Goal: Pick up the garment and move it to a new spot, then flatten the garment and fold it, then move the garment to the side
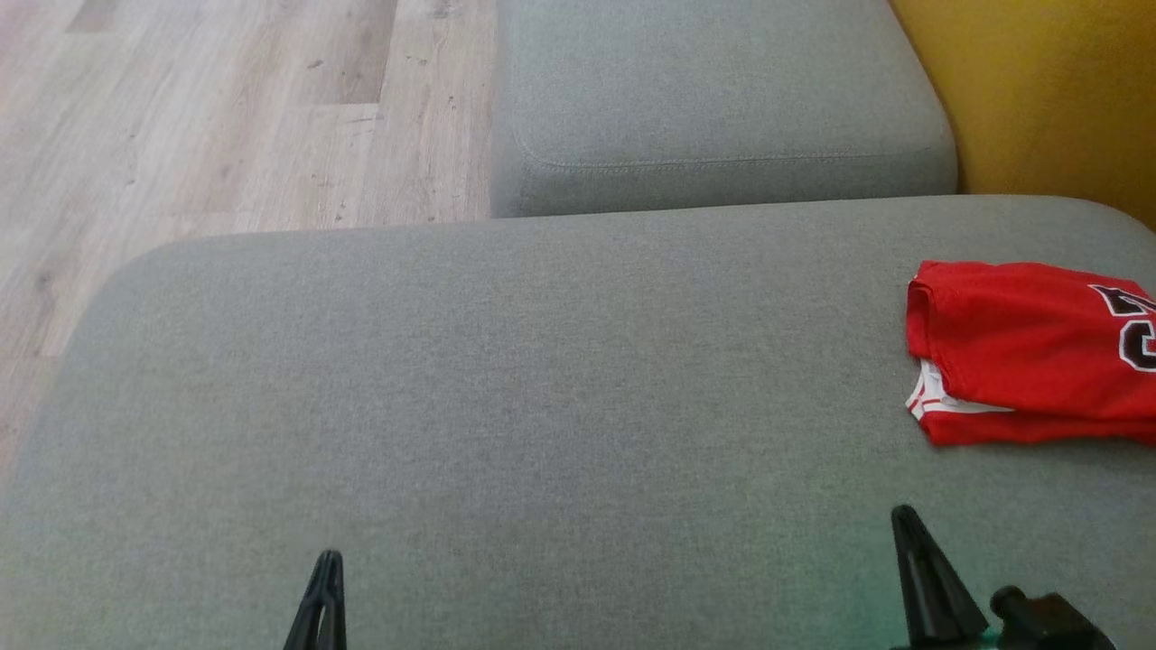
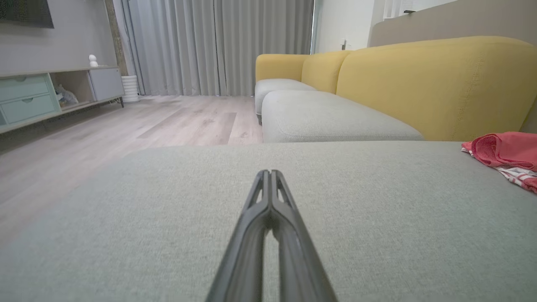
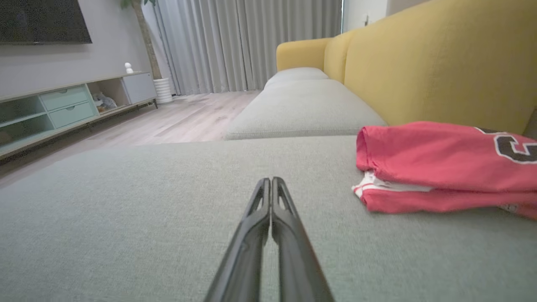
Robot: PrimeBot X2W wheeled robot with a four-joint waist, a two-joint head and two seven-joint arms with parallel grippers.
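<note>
A folded red jersey [image 1: 1030,352] with white trim and black lettering lies at the right side of the grey sofa cushion [image 1: 542,388], partly cut off by the head view's right edge. It also appears in the right wrist view as the jersey [image 3: 444,165] ahead and to the right, and in the left wrist view as the jersey [image 2: 507,155] at the far right. My left gripper [image 1: 329,558] is shut and empty, low at the front left of the cushion. My right gripper [image 1: 901,515] is shut and empty, a short way in front of the jersey.
A second grey seat cushion [image 1: 713,99] lies beyond, with the yellow sofa back [image 1: 1048,90] to the right. Wooden floor [image 1: 208,117] runs along the left. A low TV cabinet [image 3: 63,109] and curtains [image 2: 218,46] stand across the room.
</note>
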